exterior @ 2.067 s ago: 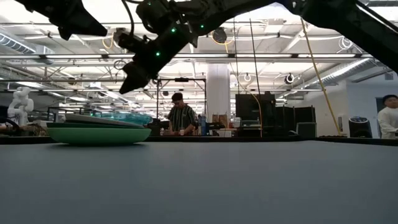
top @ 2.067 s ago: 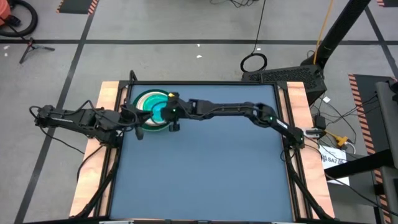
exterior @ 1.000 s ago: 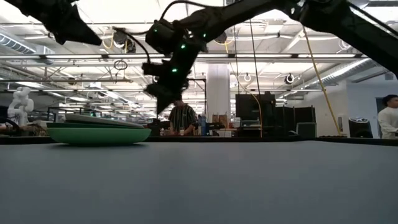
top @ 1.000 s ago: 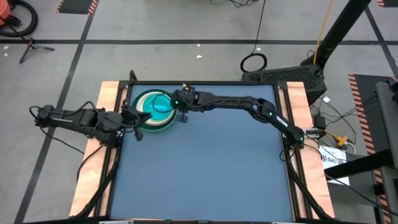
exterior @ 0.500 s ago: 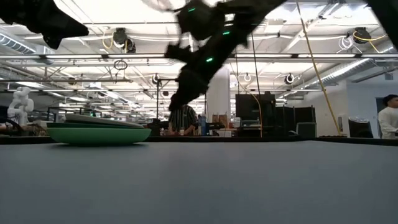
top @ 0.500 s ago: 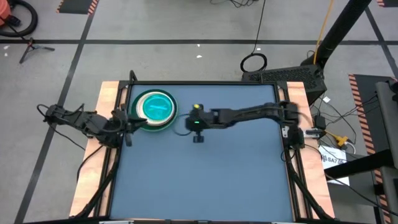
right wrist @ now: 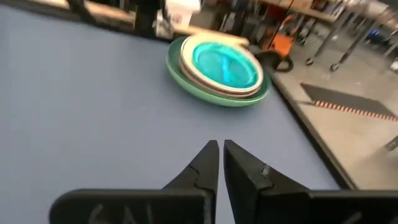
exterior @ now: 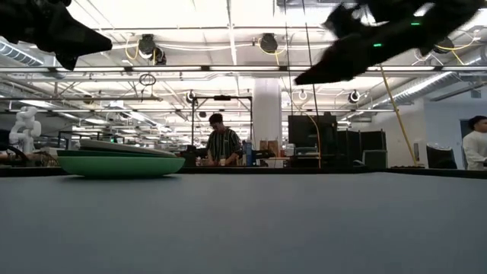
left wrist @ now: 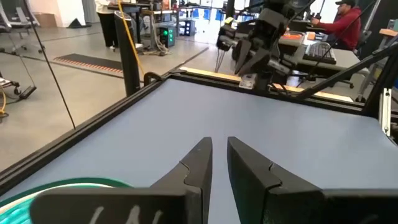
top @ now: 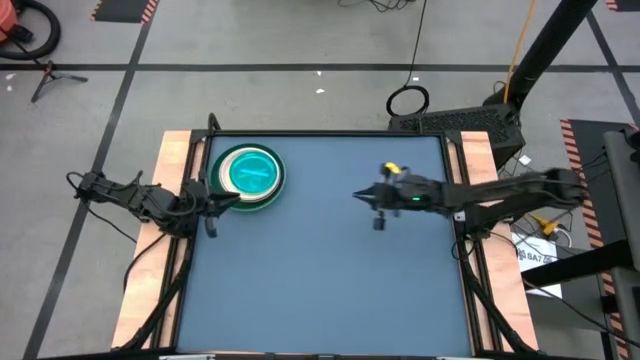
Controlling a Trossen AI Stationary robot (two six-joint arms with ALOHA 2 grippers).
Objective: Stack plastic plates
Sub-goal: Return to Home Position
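Blue-grey and framed by wooden edges, the counter carries one thing only: the stack of plastic plates, near its far left corner. From above, the stack shows a green outer rim, a pale ring inside it and a translucent cyan plate on top. In the low view the stack rests flat, with a broad light green plate at the bottom and thinner dark and pale discs layered above it.

The right hand was over the stack two seconds ago. It has since swung away across the counter and now hangs above the right half, well apart from the plates, with its arm folded back toward the right edge. In its wrist view the fingers are clenched to a thin slit and grasp nothing, and the stack lies far ahead of them.

The left hand has drawn back a little and hangs at the left edge, just beside the stack's near rim. Its fingers are likewise pressed almost together and empty.

Beyond the counter, a person stands in the workshop, and another person stands at the right edge of the low view.
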